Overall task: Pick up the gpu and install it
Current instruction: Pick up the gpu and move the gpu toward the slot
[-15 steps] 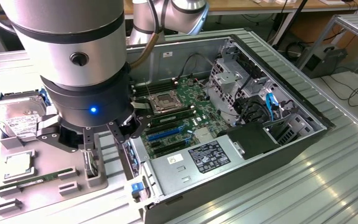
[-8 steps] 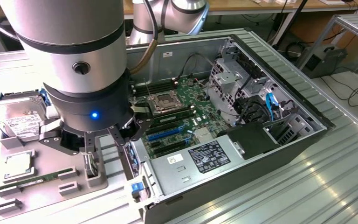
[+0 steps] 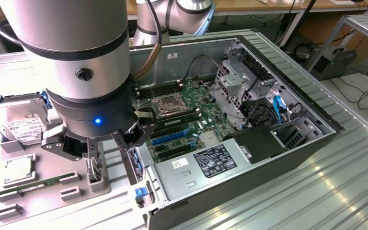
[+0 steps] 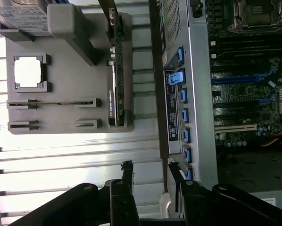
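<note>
Gripper (image 4: 149, 165) part open, empty, hovering near the gpu (image 4: 115, 84), which stands on edge in the slot along the tray (image 4: 61, 117) edge nearest the pc case (image 4: 197, 70); best line jaws across its thin body, drop straight, avoid slot walls

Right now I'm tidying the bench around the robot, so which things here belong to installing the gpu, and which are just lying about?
Job in hand: gpu, on edge in the grey holder; open gripper; computer case with its motherboard.
Lying about: hard drive; processor chip; RAM stick.
</note>
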{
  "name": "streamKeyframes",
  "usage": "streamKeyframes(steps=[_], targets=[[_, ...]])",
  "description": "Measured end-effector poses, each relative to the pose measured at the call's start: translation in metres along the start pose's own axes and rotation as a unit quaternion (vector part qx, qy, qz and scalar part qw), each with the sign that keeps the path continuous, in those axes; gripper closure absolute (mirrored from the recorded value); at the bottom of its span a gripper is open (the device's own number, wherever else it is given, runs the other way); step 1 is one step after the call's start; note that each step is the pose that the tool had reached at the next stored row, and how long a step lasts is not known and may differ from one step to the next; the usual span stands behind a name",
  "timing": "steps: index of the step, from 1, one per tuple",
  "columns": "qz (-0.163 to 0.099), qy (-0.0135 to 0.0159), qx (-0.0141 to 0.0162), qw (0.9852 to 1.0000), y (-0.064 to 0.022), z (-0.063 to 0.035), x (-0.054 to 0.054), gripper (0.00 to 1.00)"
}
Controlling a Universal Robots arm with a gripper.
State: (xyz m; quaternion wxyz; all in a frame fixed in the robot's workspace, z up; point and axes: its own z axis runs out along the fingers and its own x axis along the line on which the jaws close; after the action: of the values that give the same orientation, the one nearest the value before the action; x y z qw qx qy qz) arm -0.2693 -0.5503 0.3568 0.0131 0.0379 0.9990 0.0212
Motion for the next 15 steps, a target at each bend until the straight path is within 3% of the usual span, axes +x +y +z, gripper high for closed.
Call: streamKeyframes(steps=[15], targets=[[0.0, 0.0, 0.0, 1.0, -0.0004, 0.0062, 0.0012, 0.58]])
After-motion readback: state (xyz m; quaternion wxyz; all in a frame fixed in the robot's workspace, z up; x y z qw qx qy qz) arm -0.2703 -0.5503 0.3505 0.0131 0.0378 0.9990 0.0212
